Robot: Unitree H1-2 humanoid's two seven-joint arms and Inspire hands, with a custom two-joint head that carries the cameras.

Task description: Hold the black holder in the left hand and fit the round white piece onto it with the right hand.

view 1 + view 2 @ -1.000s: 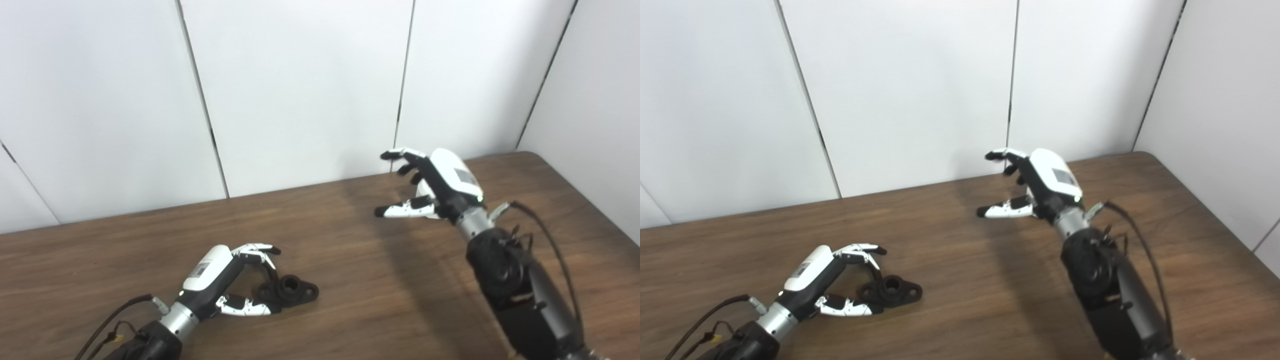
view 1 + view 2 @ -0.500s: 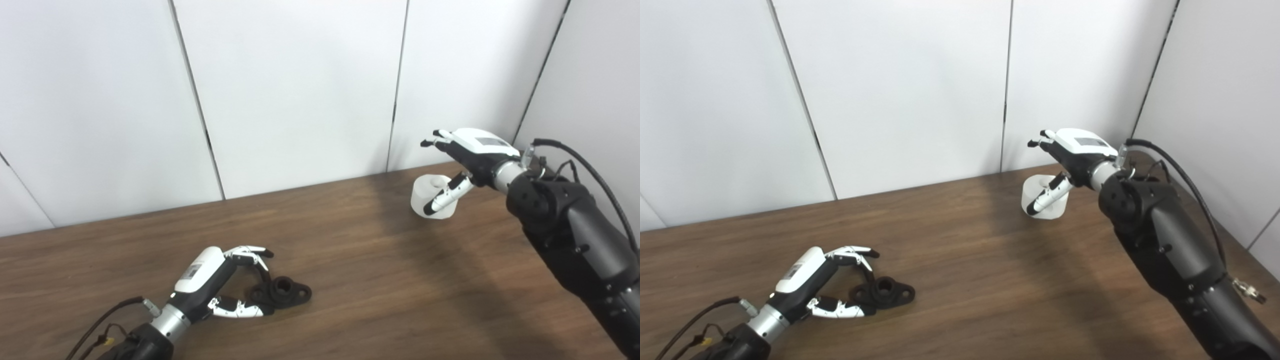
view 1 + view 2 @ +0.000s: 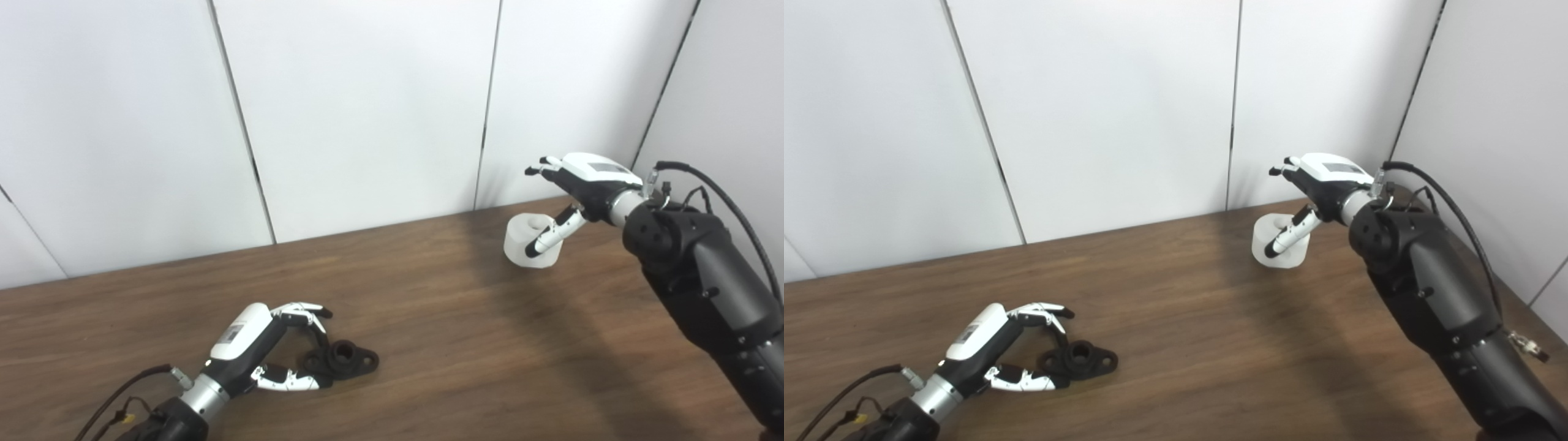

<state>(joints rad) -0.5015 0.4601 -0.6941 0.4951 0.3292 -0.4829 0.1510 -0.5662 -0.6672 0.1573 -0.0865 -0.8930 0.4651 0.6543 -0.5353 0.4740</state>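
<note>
The round white piece (image 3: pixel 530 241) stands near the table's (image 3: pixel 465 343) far right corner, the right hand (image 3: pixel 579 184) spread above it, unclosed; the left hand (image 3: pixel 263 346), fingers closed, grips the black holder (image 3: pixel 343 358) by the near edge; the right should close squarely before lifting.

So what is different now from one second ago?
The right hand swung from mid-table to the far right and now hangs open over the white piece, uncovering it. The left hand stayed closed on the holder, which is not lifted.
</note>
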